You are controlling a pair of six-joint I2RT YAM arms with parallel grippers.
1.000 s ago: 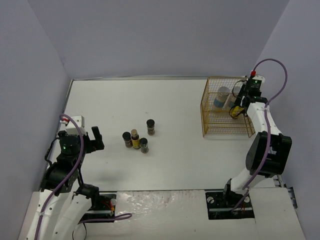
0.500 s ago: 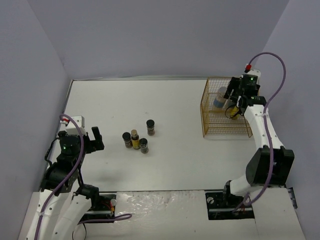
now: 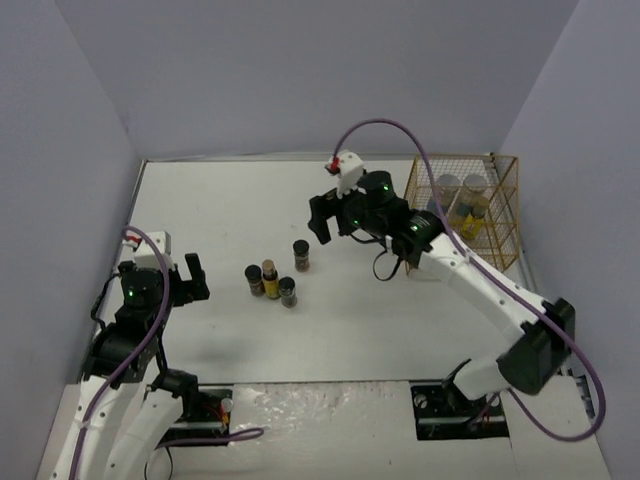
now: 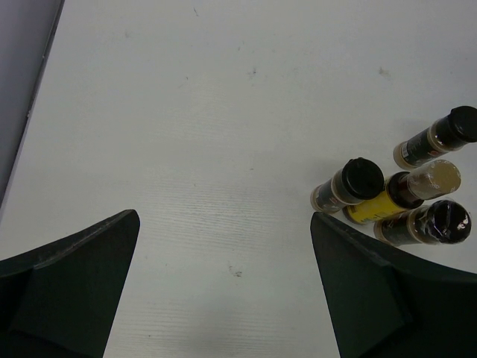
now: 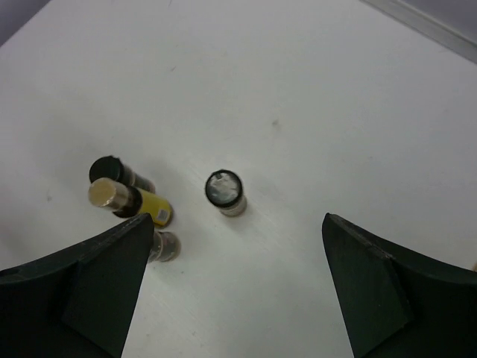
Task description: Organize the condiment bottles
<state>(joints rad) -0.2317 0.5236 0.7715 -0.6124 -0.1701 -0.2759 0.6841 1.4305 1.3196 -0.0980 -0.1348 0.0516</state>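
Observation:
Three short dark jars and a slim yellow bottle stand mid-table. My right gripper hovers open just right of the lone dark jar, nothing between its fingers; the wrist view shows the yellow bottle and a dark jar to the left. Two silver-lidded jars and a yellow bottle sit in the basket. My left gripper stands open and empty, left of the cluster.
The gold wire basket stands at the back right, close to the right wall. Grey walls enclose the white table on the left, back and right. The right arm's purple cable arches over the table's middle.
My right gripper opened at the basket, leaving the yellow bottle inside, then swung left to above the table's middle near the lone dark jar. The left arm has not moved.

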